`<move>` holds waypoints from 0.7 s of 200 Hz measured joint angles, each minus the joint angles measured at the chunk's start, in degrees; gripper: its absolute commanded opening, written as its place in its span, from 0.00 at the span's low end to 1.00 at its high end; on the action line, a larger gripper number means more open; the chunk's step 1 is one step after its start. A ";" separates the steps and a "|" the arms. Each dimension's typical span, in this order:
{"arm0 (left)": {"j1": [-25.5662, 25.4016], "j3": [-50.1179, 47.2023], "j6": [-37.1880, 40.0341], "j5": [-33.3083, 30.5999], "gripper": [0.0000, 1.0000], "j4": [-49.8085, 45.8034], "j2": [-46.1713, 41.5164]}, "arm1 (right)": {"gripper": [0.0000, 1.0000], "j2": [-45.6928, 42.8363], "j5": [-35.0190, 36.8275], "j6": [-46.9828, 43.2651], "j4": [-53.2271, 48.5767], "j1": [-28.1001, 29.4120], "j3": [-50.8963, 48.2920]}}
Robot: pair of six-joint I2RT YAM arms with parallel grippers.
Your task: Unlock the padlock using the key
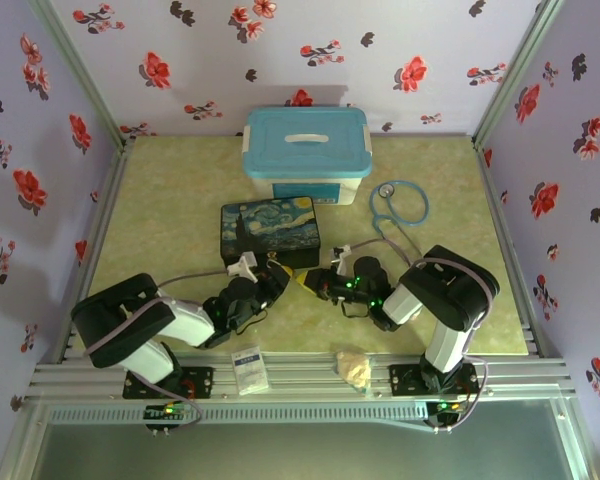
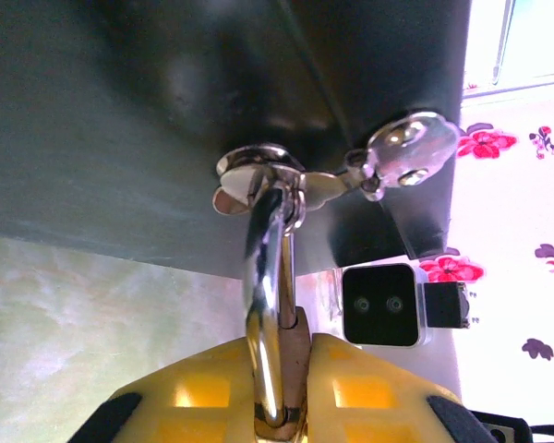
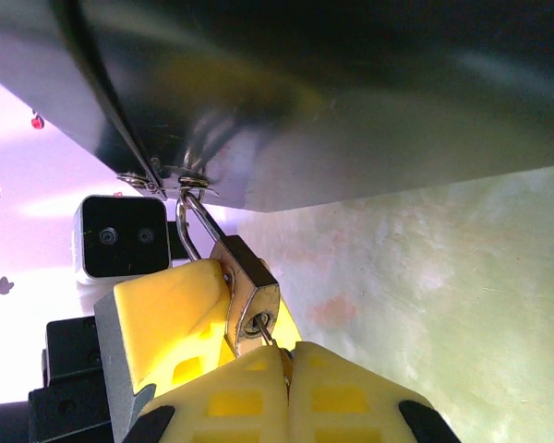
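The brass padlock (image 3: 249,284) hangs by its silver shackle (image 3: 192,226) from the clasp (image 2: 258,175) on the front of the starry-night box (image 1: 270,230). My left gripper (image 2: 300,349) is shut on the padlock body (image 2: 303,365), its yellow fingers (image 3: 166,314) on either side. My right gripper (image 3: 288,355) is shut on the key, and the key's thin shaft (image 3: 266,332) sits in the keyhole at the bottom of the padlock. The key's head is hidden between the pads. In the top view both grippers (image 1: 300,280) meet just in front of the box.
Behind the box stands a white bin with a blue lid (image 1: 306,155). A blue stethoscope (image 1: 395,205) lies to the right of it. A small white packet (image 1: 249,368) and a crumpled pale lump (image 1: 355,368) rest on the rails at the near edge.
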 measured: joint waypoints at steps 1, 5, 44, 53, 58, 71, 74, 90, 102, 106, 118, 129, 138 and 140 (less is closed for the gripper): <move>0.00 0.00 0.02 0.00 0.00 0.02 0.02 | 0.00 0.00 0.09 0.07 -0.04 0.04 0.00; 0.00 0.00 0.02 -0.04 0.00 0.02 0.13 | 0.00 -0.02 0.46 0.22 -0.17 0.20 0.02; 0.00 0.07 0.00 -0.35 0.00 0.46 1.81 | 0.00 -0.04 4.79 3.80 -1.84 1.92 0.02; 0.00 0.17 0.00 -0.39 0.00 0.50 2.14 | 0.00 -0.09 5.62 4.55 -2.12 2.16 0.02; 0.00 0.22 0.00 -0.42 0.00 0.57 2.29 | 0.00 -0.20 5.88 4.90 -2.34 2.25 0.02; 0.00 0.28 -0.02 -0.44 0.00 0.79 2.49 | 0.00 -1.11 6.54 5.07 -3.91 2.45 0.15; 0.00 0.28 -0.02 -0.44 0.00 0.81 2.49 | 0.00 -1.44 6.67 5.01 -4.48 2.51 0.22; 0.00 0.28 -0.04 -0.42 0.00 1.09 2.49 | 0.00 -4.66 8.20 3.06 -9.92 3.15 0.85; -0.13 0.28 -0.13 -0.39 0.00 1.49 2.49 | 0.00 -7.56 9.94 1.07 -14.45 3.96 1.20; -0.22 0.28 -0.24 -0.37 0.00 1.60 2.49 | 0.00 -8.50 10.56 0.39 -15.89 4.20 1.33; -0.33 0.28 -0.68 -0.37 0.00 2.29 2.49 | 0.00 -10.51 12.35 -1.09 -18.29 4.96 1.38; -0.33 0.28 -1.03 -0.42 0.00 2.84 2.49 | 0.00 -11.02 13.33 -1.46 -18.53 5.22 1.38; -0.33 0.28 -1.16 -0.50 0.00 3.06 2.49 | 0.00 -10.84 13.49 -1.40 -18.01 5.20 1.38; -0.33 0.28 -1.20 -0.55 0.00 3.06 2.49 | 0.00 -10.80 13.49 -1.36 -17.97 5.20 1.38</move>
